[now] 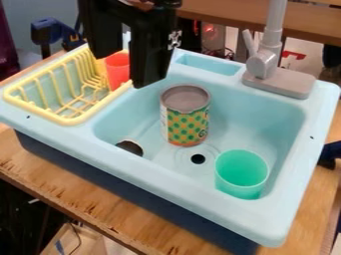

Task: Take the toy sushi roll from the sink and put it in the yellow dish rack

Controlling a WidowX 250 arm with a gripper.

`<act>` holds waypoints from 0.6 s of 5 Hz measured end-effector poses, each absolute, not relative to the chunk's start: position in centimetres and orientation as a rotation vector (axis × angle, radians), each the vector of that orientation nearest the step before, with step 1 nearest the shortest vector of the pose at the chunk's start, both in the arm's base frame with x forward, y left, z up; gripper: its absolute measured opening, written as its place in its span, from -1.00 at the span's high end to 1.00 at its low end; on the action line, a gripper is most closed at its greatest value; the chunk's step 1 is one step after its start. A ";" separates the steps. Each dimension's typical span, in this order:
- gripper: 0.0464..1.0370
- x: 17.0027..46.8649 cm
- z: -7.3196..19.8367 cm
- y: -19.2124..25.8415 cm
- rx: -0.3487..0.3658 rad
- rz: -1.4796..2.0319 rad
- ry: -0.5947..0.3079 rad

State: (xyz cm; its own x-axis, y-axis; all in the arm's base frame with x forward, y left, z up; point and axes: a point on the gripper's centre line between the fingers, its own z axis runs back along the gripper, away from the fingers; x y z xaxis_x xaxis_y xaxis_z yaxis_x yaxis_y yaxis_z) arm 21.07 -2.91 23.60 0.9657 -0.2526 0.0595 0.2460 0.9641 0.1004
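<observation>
Nearest the camera: front corner of the pale blue toy sink (274, 230), lower right of the frame, on a wooden table (130, 216). Green cup (241, 174) inside the basin, just behind that corner. Patterned can (186, 115) upright near mid-frame, behind the drain hole (198, 159).

Black gripper (125, 70), upper left of the frame: fingers spread, no object visibly pinched. Red cup (117, 72) is nearest to it in this view, at the right side of the yellow dish rack (50, 119), partly hidden behind one finger. Contact, and depth between cup and fingers: cannot tell.

Handling notes, my judgement: smooth, round wall, so a grip there wants the fingers square to the cup, on opposite sides, closing gently and evenly. Off-centre, one finger could tip or twist it. Rack wires crowd its left; a low fingertip could snag them. A straight, slow vertical path suits this spot, with sideways travel only above rack height. The tall can to the right wants clearance too.
</observation>
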 end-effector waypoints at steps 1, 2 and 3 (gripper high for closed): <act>-0.93 21.1 23.1 -3.0 0.091 -0.251 -0.054; -0.93 22.6 20.9 -2.5 0.073 -0.193 -0.062; -0.93 23.6 19.5 -1.9 0.069 -0.132 -0.069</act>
State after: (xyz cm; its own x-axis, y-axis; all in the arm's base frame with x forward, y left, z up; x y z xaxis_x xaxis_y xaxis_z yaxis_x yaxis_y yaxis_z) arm 23.61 -1.85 19.48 0.9890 -0.1333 0.0642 0.1286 0.9890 0.0734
